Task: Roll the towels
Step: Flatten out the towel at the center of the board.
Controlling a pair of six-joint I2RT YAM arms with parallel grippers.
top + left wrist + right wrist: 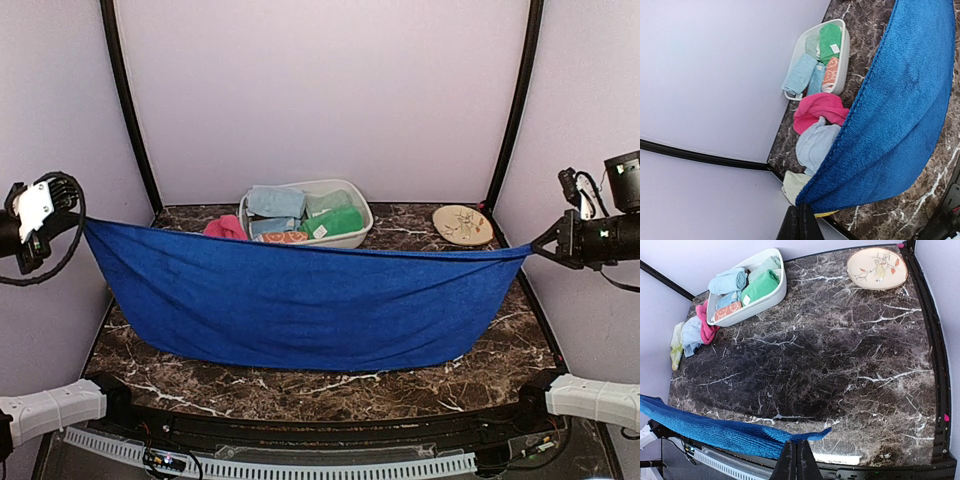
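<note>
Marble table (300,388), lilac walls (320,90) | left pincer (78,218), right pincer (540,246) grasping royal blue towel (300,300)

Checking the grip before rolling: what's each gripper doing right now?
Left gripper: shut on the long royal blue cloth towel.
Right gripper: shut on that towel's other end.
</note>
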